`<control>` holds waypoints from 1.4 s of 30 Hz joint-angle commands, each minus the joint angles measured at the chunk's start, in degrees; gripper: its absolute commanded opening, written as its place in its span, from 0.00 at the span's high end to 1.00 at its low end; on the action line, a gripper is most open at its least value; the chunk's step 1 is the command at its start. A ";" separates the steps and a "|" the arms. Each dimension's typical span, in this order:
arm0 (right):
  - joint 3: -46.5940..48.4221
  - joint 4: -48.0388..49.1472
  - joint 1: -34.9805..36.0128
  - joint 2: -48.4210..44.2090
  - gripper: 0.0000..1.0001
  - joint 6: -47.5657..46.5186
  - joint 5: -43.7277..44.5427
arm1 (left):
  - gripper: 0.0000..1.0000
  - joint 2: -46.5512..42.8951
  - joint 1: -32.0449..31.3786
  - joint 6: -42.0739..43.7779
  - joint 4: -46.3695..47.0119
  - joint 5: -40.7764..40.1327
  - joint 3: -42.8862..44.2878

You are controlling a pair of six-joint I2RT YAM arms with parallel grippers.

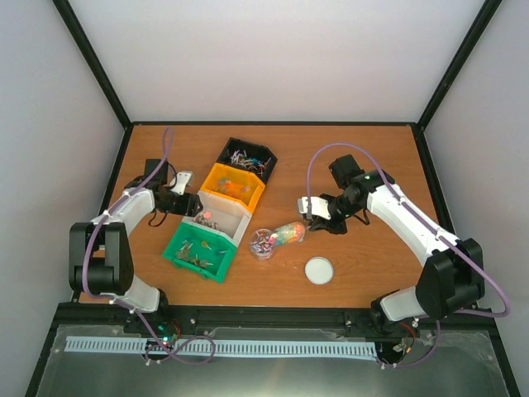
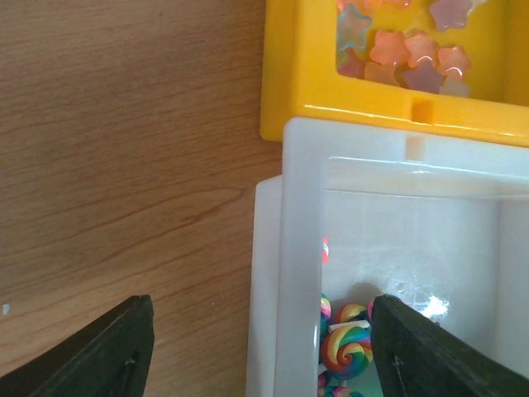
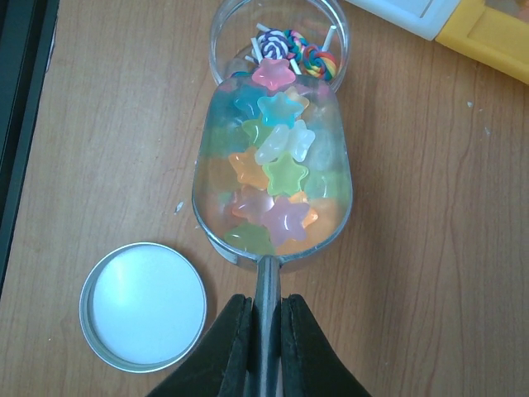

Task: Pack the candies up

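My right gripper (image 3: pixel 264 310) is shut on the handle of the metal scoop (image 3: pixel 266 277). The scoop is full of pastel star candies (image 3: pixel 277 174), and its tip lies at the mouth of the small clear jar (image 3: pixel 216 33), which holds swirl lollipops and a pink star. From above the scoop (image 1: pixel 289 233) touches the jar (image 1: pixel 263 242). Tiny wrapped candies lie in the black bin (image 1: pixel 248 155) and the green bin (image 1: pixel 197 251). My left gripper (image 2: pixel 264 364) is open, its fingers astride the left wall of the white bin (image 2: pixel 297 248), which holds lollipops (image 2: pixel 347 347).
Four bins stand in a diagonal row: black, yellow (image 1: pixel 233 184), white (image 1: pixel 221 213) and green. The yellow bin (image 2: pixel 297 74) holds star candies. The jar's round metal lid (image 3: pixel 142 306) lies on the wood left of the scoop handle and shows from above (image 1: pixel 319 270).
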 commanded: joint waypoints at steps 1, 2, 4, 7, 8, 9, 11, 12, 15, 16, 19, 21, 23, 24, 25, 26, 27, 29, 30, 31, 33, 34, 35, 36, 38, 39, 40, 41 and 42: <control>2.42 -0.64 0.98 0.79 0.97 1.22 1.30 | 0.23 -2.57 0.37 -0.25 1.55 0.31 -0.66; 2.71 -0.56 1.11 0.94 0.97 1.51 1.35 | 0.22 -2.83 0.33 -0.14 1.65 0.48 -0.75; 3.10 -0.69 1.63 1.30 0.97 1.96 1.62 | 0.17 -3.24 0.34 0.09 1.88 0.74 -0.97; 3.63 -0.85 2.36 1.68 0.97 2.28 2.45 | 0.08 -3.55 0.32 0.22 1.83 1.03 -0.97; 3.86 -0.92 2.59 1.75 0.97 2.41 2.82 | 0.04 -3.73 0.32 0.35 1.77 1.10 -0.98; 3.95 -0.89 2.74 1.88 0.97 2.51 2.95 | 0.01 -3.92 0.32 0.45 1.91 1.17 -1.05; 4.33 -0.96 3.13 1.94 0.97 2.82 3.29 | 0.00 -4.52 0.37 0.70 1.95 1.17 -1.05; 4.37 -0.97 3.31 2.02 0.97 3.02 3.63 | 0.00 -4.77 0.33 0.83 1.99 1.08 -1.04; 4.55 -1.20 3.94 2.10 0.97 3.34 4.59 | 0.00 -5.64 0.39 1.47 1.84 0.90 -0.90; 4.52 -1.34 4.17 2.09 0.97 3.43 4.93 | 0.00 -6.05 0.33 1.62 1.88 0.76 -0.89; 4.79 -1.52 4.84 2.03 0.97 3.58 5.88 | 0.00 -7.23 0.32 1.82 2.01 0.41 -0.53; 5.13 -1.88 5.17 2.09 0.97 3.70 6.37 | 0.00 -7.88 0.40 1.60 1.93 0.15 -0.04; 5.41 -2.03 5.46 2.22 0.97 3.99 6.85 | 0.00 -8.25 0.32 1.38 1.85 0.22 0.46; 5.53 -2.15 5.64 2.18 0.97 4.06 7.13 | 0.00 -8.47 0.39 1.39 1.82 0.35 0.65; 5.72 -2.28 5.81 2.18 0.97 4.17 7.34 | 0.00 -8.76 0.33 1.50 1.88 0.47 0.76; 5.90 -2.33 5.99 2.19 0.97 4.27 7.67 | 0.00 -8.98 0.39 1.55 2.07 0.52 0.74; 6.14 -2.52 6.24 2.26 0.97 4.50 7.89 | 0.00 -9.07 0.34 1.54 2.10 0.43 0.91; 6.42 -2.72 6.68 2.29 0.97 4.73 8.33 | 0.00 -9.08 0.37 1.39 1.93 0.14 1.51; 6.53 -2.77 6.93 2.27 0.97 4.86 8.78 | 0.00 -9.01 0.33 1.26 1.85 -0.01 1.75; 6.61 -2.73 7.25 2.27 0.97 5.04 9.26 | 0.00 -8.95 0.32 1.10 1.72 -0.08 2.08; 6.83 -2.84 7.85 2.31 0.97 5.25 10.23 | 0.00 -9.00 0.32 0.39 1.47 -0.05 2.81; 6.89 -2.82 8.33 2.26 0.97 5.39 10.91 | 0.00 -9.04 0.34 0.07 1.51 -0.02 2.99; 6.93 -2.86 8.76 2.26 0.97 5.47 11.55 | 0.00 -9.21 0.32 -0.23 1.60 0.09 3.17; 6.98 -2.82 9.21 2.12 0.97 5.54 12.26 | 0.00 -9.44 0.32 -0.21 1.84 0.55 3.16; 7.29 -2.87 10.02 2.07 0.97 5.88 13.41 | 0.00 -10.28 0.34 -0.34 2.81 1.78 2.88; 7.59 -3.01 10.40 2.14 0.97 6.02 14.03 | 0.00 -10.81 0.32 -0.36 3.38 2.56 2.68; 7.89 -3.25 10.75 2.21 0.97 6.25 14.70 | 0.00 -11.17 0.32 -0.37 3.88 3.16 2.37; 8.27 -3.52 11.03 2.32 0.97 6.38 15.35 | 0.00 -11.51 0.32 -0.45 4.09 3.68 2.25; 8.59 -3.72 11.36 2.35 0.97 6.52 15.95 | 0.00 -11.61 0.32 0.05 3.94 4.40 2.38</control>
